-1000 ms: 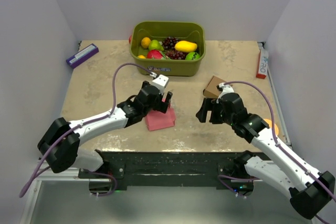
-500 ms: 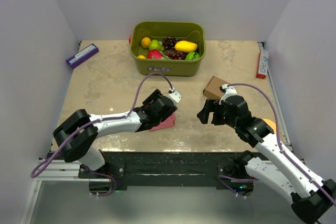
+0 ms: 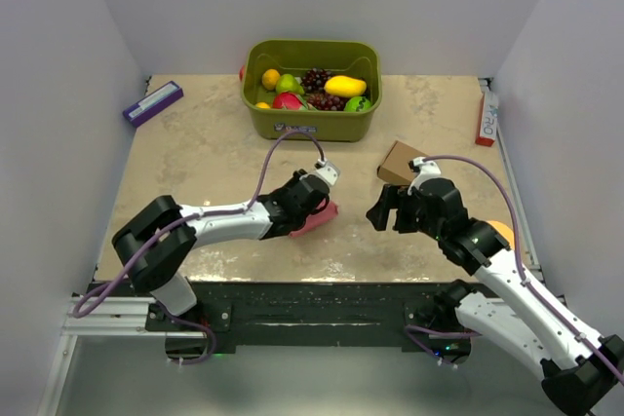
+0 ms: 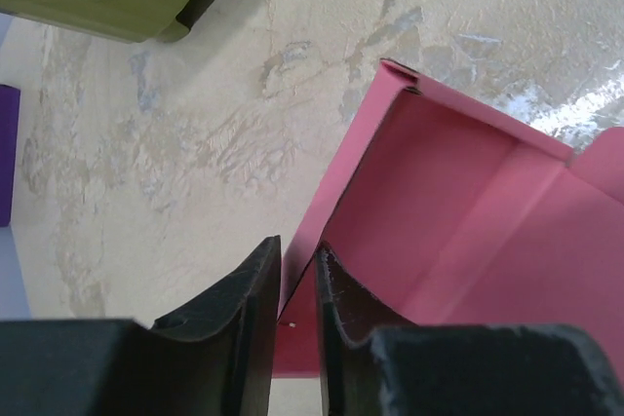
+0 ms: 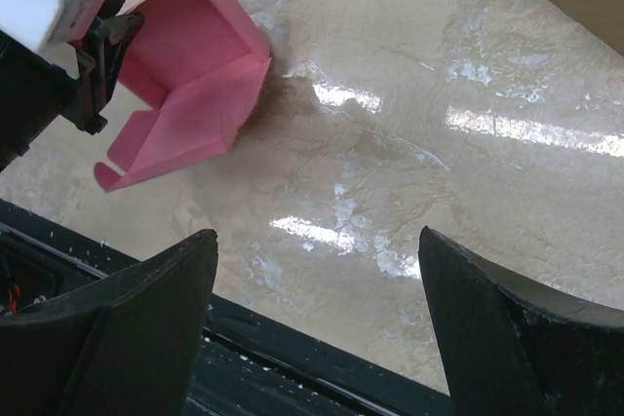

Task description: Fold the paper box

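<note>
— Box (image 3: pixel 318 220) sitting near table (image 3: pixel 195 153) centre, toward 6 o'clock, half-formed: one wall (image 4: pixel 390 192) rising, flaps (image 5: pixel 146 158) lying unfolded?
— Agreed: left gripper (image 4: pixel 297 262) pinching that wall; right gripper (image 5: pixel 317 250) gaping, hovering at 3 o'clock.

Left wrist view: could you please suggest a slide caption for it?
Left pincer closed on one wall of the open pink box, beige table beneath.

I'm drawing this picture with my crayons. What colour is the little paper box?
Pink. The paper box shows best in the right wrist view.
</note>
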`<action>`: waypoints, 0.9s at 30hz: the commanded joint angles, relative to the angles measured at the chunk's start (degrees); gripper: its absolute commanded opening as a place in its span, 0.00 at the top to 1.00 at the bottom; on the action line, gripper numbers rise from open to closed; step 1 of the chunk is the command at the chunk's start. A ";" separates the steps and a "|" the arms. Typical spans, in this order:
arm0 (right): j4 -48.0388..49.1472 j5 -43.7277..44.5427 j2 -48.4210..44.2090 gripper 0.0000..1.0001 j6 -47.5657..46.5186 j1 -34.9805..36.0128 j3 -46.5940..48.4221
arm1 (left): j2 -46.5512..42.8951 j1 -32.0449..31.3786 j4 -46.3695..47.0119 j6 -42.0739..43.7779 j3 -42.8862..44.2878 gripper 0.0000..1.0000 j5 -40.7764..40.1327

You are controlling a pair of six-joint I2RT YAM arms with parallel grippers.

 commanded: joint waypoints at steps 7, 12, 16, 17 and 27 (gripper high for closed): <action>-0.17 -1.21 1.59 0.13 -1.03 -0.19 1.62 | 2.85 8.22 -6.92 -15.82 5.55 0.78 10.65; -0.26 -1.21 3.09 0.12 -1.04 -0.19 1.97 | 3.12 12.87 -7.37 -22.78 3.27 0.79 19.80; 0.00 -2.53 3.88 0.12 -0.77 -0.10 1.89 | 3.38 15.43 -5.26 -27.43 0.81 0.74 26.82; 0.27 -2.70 3.88 0.12 -0.68 -0.19 1.80 | 3.03 15.69 -4.91 -28.06 -0.06 0.72 29.53; 5.10 -4.64 4.41 0.14 1.86 -0.10 -5.22 | -9.44 17.63 -3.23 -32.98 -5.25 0.22 32.20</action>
